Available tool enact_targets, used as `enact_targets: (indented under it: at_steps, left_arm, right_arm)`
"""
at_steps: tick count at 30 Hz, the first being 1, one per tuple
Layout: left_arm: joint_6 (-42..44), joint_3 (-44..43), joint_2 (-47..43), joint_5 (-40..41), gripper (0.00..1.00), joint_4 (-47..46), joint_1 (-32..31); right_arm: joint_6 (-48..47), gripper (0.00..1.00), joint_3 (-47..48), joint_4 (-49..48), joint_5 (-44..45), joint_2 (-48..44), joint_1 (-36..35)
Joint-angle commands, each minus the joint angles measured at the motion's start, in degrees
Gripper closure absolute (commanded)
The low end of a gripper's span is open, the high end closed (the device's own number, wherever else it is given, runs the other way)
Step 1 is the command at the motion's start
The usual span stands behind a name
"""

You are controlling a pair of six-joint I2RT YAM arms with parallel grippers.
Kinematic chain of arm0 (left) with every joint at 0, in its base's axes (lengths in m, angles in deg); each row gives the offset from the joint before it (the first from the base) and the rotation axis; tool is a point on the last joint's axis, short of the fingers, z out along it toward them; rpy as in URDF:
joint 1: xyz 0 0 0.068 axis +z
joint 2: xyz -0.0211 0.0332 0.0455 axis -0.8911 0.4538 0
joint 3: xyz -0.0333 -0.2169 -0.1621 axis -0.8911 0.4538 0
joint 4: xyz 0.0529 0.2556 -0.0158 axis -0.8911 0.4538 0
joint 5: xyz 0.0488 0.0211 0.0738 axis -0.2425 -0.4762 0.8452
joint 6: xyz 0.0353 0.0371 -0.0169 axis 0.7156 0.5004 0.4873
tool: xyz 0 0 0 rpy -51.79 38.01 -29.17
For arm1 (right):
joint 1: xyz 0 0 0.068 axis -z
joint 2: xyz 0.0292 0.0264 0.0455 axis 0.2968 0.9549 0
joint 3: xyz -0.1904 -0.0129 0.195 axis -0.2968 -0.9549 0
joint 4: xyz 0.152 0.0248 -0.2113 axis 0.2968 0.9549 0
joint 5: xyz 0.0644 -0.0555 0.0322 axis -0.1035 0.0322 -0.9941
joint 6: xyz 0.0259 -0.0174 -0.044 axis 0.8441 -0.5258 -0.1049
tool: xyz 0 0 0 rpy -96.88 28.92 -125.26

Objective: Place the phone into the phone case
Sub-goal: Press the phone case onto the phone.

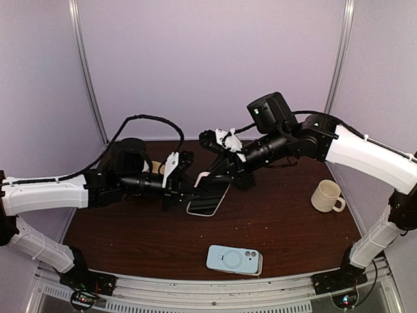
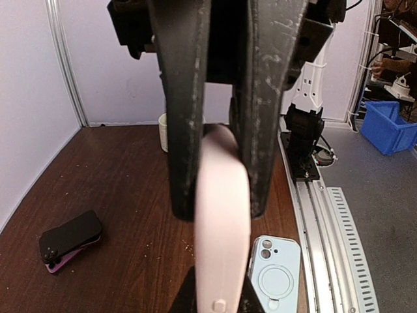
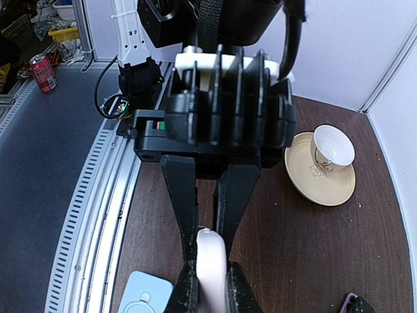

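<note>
The phone (image 1: 210,199), glossy black glass in a smooth, rounded pale rim, is held at the middle of the dark wooden table (image 1: 293,222), pinched tightly by the left gripper (image 1: 193,189) and the right gripper (image 1: 220,179). It could be dropped if the slick rim slips. The matte blue case (image 1: 234,259) is seen nearer the front edge.

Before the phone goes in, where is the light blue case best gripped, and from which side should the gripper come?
I would grip the light blue case across its two long edges, near the middle, coming down from above. It lies flat on the table, back up, so only those narrow edges offer the fingers a hold.
</note>
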Motion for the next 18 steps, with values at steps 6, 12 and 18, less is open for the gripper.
enact_targets:
  at_steps: [6, 12, 18]
  left_arm:
    - [-6.61, 3.29, -2.4, 0.85, 1.0, -12.68, -0.09]
    - [-11.19, 4.95, -3.47, -2.78, 1.0, -20.95, -0.12]
    - [-13.52, 5.22, -3.49, -4.53, 1.0, -24.44, -0.11]
  right_arm:
    - [4.75, 0.47, -2.5, -4.29, 2.35, -4.85, 1.15]
    - [12.66, 0.27, -13.15, -16.18, -3.34, -9.62, 3.48]
    - [17.7, 0.33, -18.02, -22.14, -6.33, -11.54, 3.95]
